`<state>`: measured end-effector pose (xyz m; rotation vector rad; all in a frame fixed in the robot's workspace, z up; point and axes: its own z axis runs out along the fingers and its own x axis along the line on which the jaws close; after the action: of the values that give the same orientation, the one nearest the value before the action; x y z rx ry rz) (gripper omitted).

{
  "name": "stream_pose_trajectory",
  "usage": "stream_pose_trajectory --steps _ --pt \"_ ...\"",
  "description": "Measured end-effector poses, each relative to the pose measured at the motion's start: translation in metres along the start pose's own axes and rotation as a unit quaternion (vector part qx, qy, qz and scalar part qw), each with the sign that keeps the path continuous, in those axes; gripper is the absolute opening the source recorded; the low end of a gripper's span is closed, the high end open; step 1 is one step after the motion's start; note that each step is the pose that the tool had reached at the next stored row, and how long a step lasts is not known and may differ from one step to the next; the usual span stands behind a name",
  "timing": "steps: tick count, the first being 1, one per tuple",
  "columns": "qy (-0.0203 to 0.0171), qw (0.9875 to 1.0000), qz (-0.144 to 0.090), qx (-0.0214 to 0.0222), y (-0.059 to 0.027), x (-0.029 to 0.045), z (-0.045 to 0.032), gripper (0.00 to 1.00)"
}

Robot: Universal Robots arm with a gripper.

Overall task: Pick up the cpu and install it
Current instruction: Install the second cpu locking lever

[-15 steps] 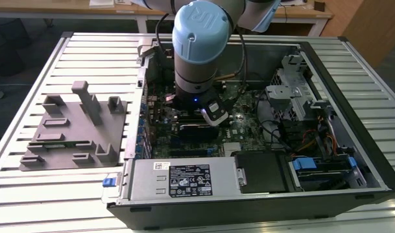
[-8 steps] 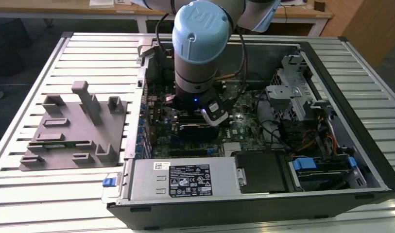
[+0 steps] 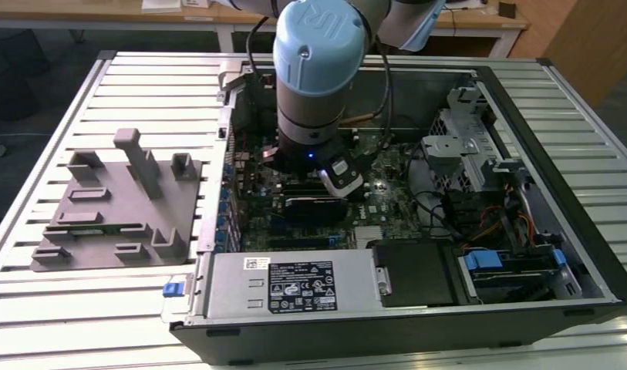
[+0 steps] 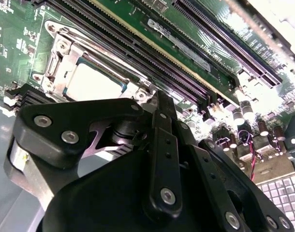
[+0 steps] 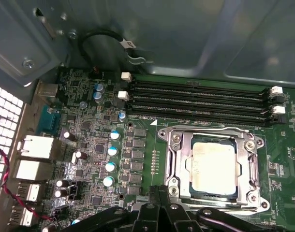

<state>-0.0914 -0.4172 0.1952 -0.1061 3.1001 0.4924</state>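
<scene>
Pincer [image 4: 159, 108] fingers are pressed together with nothing between them, as the second wrist view shows: the dark linkages meet in one narrow black blade just beside the socket. In the first wrist view the same closed tips [image 5: 159, 193] stand against the near edge of the socket frame [image 5: 213, 169].

Inside that frame lies the cpu [image 5: 213, 166], a flat square with a pale silvery top, level in its seat and ringed by the metal bracket. In the second wrist view the cpu [image 4: 94, 82] lies just past the fingertips, near them but apart; no finger touches its top. The pincer holds nothing.

Beside the socket run four long dark memory slots [image 5: 196, 99] with white latches at their ends. All of it sits on the green motherboard [image 5: 89, 145], which also carries rows of small silver-capped capacitors [image 5: 111, 166] on the left side of the socket in the first wrist view.

Seen from the exterior view, the arm [image 3: 313, 85] reaches straight down into an open computer case [image 3: 560, 254] lying on its side on a slatted metal surface [image 3: 45, 154]. Its pincer [image 3: 339, 173] hangs low over the motherboard [image 3: 385, 204] near the middle of the case. On the exterior view's left, close beside the case, a grey slotted plastic block [image 3: 118, 208] rests on the surface.
</scene>
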Motion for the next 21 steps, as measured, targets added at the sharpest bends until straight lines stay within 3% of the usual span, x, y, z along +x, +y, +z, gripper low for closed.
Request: stream_pose_trajectory --steps 4,12,21 --pt "-0.0001 1.0 0.0 -0.0017 0.0004 0.0 -0.0011 0.11" --pt "-0.0001 1.0 0.0 -0.0028 0.0051 -0.0002 -0.0148 0.11" --pt "0.0028 1.0 0.001 -0.0029 0.0133 -0.0005 -0.0399 0.11"
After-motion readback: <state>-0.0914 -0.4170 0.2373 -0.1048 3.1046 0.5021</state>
